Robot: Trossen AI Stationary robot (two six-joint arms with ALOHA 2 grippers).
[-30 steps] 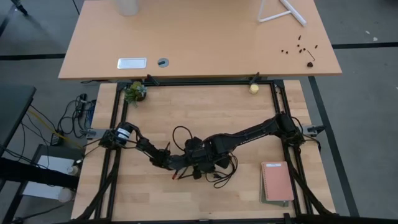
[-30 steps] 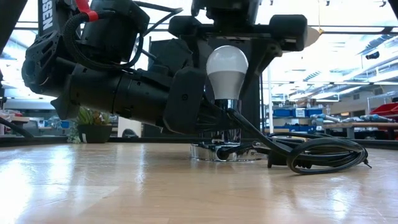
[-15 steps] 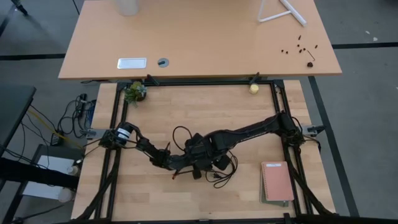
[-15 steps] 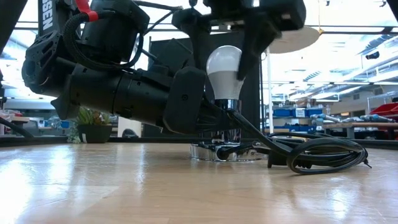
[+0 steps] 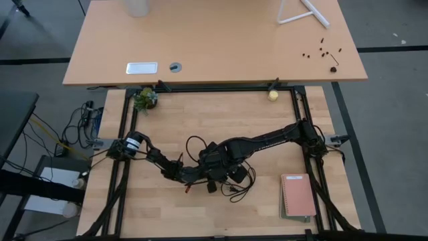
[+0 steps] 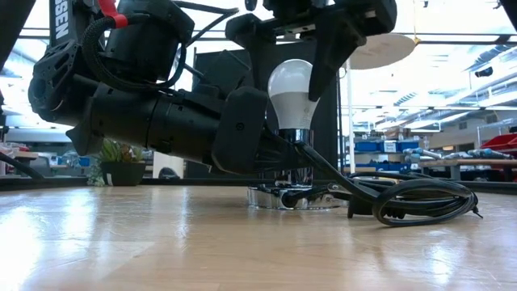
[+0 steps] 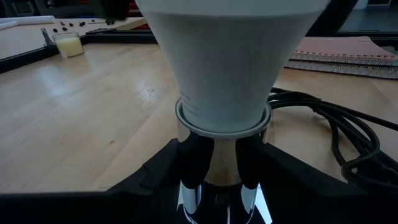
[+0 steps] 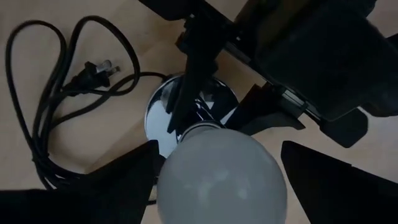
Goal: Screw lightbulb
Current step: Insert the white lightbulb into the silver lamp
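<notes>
The white lightbulb (image 6: pixel 292 89) stands upright in the chrome socket stem (image 6: pixel 295 136) above the round silvery socket disc (image 6: pixel 295 196), which rests on the table. My left gripper (image 6: pixel 266 141) lies low and level at the stem and is shut on it. My right gripper (image 6: pixel 295 56) comes down from above with one finger on each side of the bulb (image 8: pixel 221 177) and is shut on it. In the high view both grippers (image 5: pixel 214 169) meet at the table's middle and hide the bulb. My left gripper pinches the chrome socket stem (image 7: pixel 221 155) just under the bulb's neck between its two fingers, coming in level from the table's left. The socket stands upright with its disc on the table. My right gripper holds the bulb's round white head (image 8: pixel 174 163) between its two fingers (image 8: pixel 118 180), pointing down from above. The bulb stands upright in the socket.
The socket's black cord (image 6: pixel 412 198) lies coiled on the table beside the disc, its plug (image 8: pixel 93 71) nearby. A pink notebook (image 5: pixel 297 195) lies at the near right. A small plant (image 5: pixel 145 99) and a yellowish candle in a glass sit at the far edge.
My right gripper has turned about its upright axis over the bulb and risen slightly; one finger now crosses in front of the bulb's side in the low view. The bulb, socket and left gripper have stayed in place.
</notes>
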